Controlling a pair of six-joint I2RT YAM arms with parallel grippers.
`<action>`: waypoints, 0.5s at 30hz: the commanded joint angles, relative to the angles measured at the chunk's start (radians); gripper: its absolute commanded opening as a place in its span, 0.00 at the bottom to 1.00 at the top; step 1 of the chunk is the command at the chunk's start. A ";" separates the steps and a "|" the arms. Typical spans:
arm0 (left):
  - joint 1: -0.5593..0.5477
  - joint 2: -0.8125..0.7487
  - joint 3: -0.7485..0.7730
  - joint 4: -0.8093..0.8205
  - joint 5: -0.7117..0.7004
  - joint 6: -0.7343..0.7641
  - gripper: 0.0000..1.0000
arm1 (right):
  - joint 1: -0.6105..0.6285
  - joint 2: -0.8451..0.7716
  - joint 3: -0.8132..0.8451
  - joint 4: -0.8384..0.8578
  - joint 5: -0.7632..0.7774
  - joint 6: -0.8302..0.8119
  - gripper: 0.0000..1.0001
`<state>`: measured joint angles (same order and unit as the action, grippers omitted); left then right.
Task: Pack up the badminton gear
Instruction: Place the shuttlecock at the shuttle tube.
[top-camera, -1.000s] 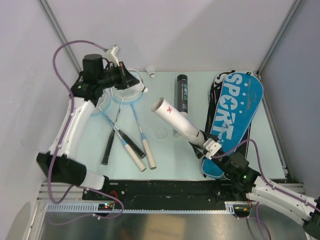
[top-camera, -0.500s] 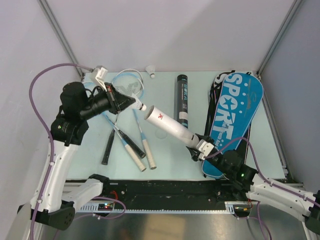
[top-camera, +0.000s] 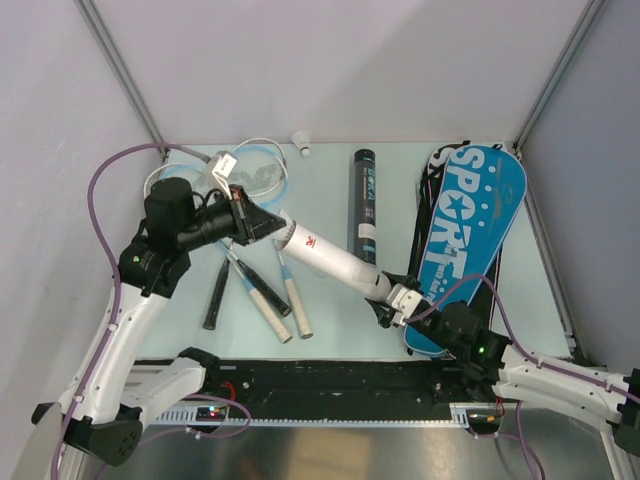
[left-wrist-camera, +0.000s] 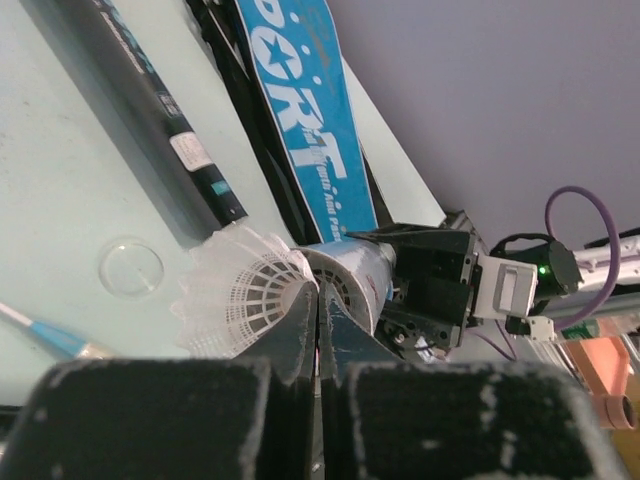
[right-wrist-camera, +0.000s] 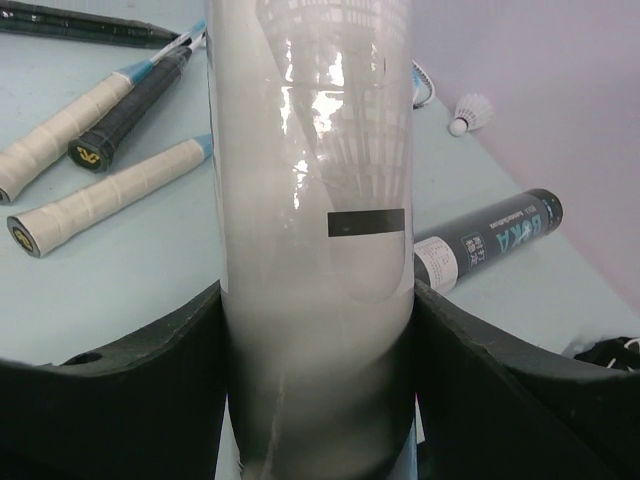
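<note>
My left gripper is shut on the skirt edge of a white shuttlecock, right at the open mouth of a white tube. The white tube slants above the table, and my right gripper is shut on its lower end, with the fingers on both sides. The long black tube lies behind it. Four rackets lie at the left with their handles towards me. Another shuttlecock sits at the back edge.
A blue racket bag marked SPORT lies along the right side of the table. A clear round lid rests flat on the table below the shuttlecock. Purple cables loop off both arms.
My left arm swung from the back-left corner towards the middle, bringing the shuttlecock to the tube's mouth. My right gripper turned the white tube so that its mouth points further left.
</note>
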<state>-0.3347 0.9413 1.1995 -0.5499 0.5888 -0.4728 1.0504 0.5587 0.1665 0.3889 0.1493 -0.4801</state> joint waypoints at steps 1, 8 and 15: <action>-0.035 -0.037 -0.047 0.084 0.048 -0.080 0.00 | 0.013 0.004 0.060 0.150 0.003 0.006 0.37; -0.068 -0.083 -0.129 0.141 0.055 -0.163 0.00 | 0.017 0.014 0.044 0.221 -0.009 0.017 0.36; -0.104 -0.068 -0.161 0.172 0.056 -0.191 0.00 | 0.020 0.029 0.033 0.258 -0.044 -0.004 0.36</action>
<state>-0.4080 0.8650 1.0546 -0.4202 0.6159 -0.6296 1.0615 0.5919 0.1688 0.4778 0.1314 -0.4801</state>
